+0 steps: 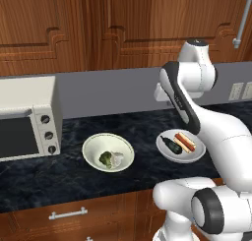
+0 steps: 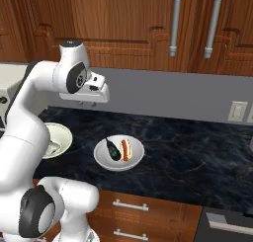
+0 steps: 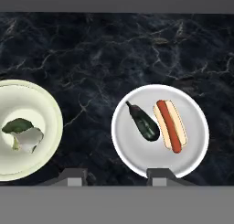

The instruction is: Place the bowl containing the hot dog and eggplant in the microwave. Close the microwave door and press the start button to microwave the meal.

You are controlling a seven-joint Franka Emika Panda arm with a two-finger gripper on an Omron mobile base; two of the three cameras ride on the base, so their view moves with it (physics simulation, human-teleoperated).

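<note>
The bowl [image 1: 180,147] [image 2: 119,153] [image 3: 160,130], shallow and pale grey, rests on the dark marble counter. Inside it the hot dog [image 1: 185,141] [image 2: 126,149] [image 3: 170,125] lies beside the dark eggplant [image 1: 172,145] [image 2: 114,149] [image 3: 143,122]. My gripper [image 2: 88,103] [image 3: 115,177] hangs well above the counter, pointing down, to the left of the bowl. Its fingers are apart with nothing between them. In the hand view the right fingertip [image 3: 158,177] stands at the bowl's near rim. The microwave and its door are in view.
A deeper cream bowl with broccoli [image 1: 108,152] [image 2: 55,140] [image 3: 23,129] sits left of the task bowl. The white microwave stands at the counter's far left. Wall outlets [image 1: 236,91] [image 2: 237,111] are on the grey backsplash to the right, under wooden cabinets.
</note>
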